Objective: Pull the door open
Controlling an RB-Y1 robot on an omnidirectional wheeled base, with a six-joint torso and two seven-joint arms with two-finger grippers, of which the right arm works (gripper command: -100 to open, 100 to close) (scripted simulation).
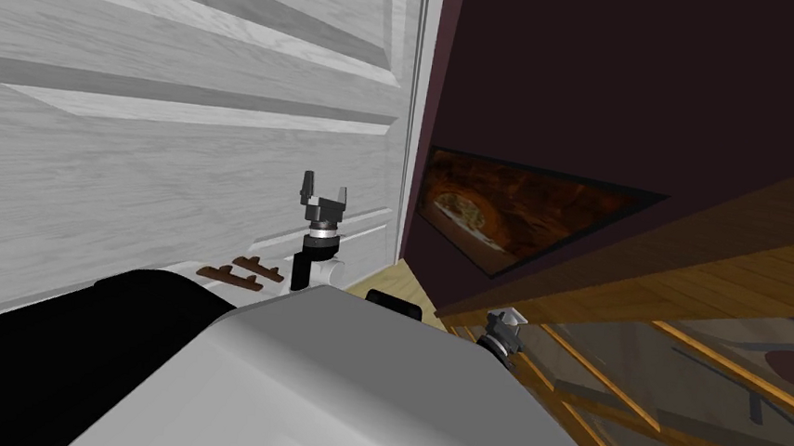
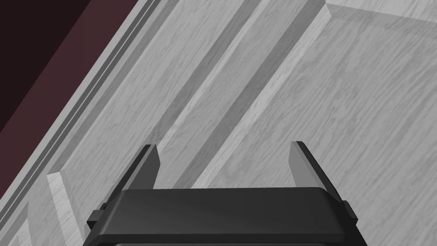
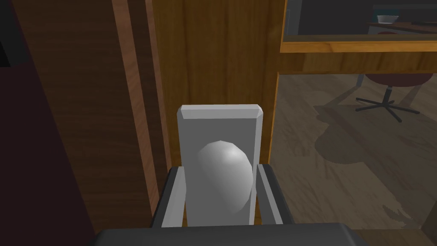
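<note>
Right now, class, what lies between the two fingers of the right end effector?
The grey door knob, on its grey plate, sits between the fingers of the right end effector, seen in the right wrist view.

The knob [image 3: 224, 179] and its plate [image 3: 219, 119] run out of sight behind the right gripper's [image 3: 221, 170] dark body.

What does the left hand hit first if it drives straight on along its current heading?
The light grey panelled door. The left hand, fingers open, points at its raised moulding with nothing in between. Depth is unclear from the wrist view, though the head view suggests it is close.
</note>
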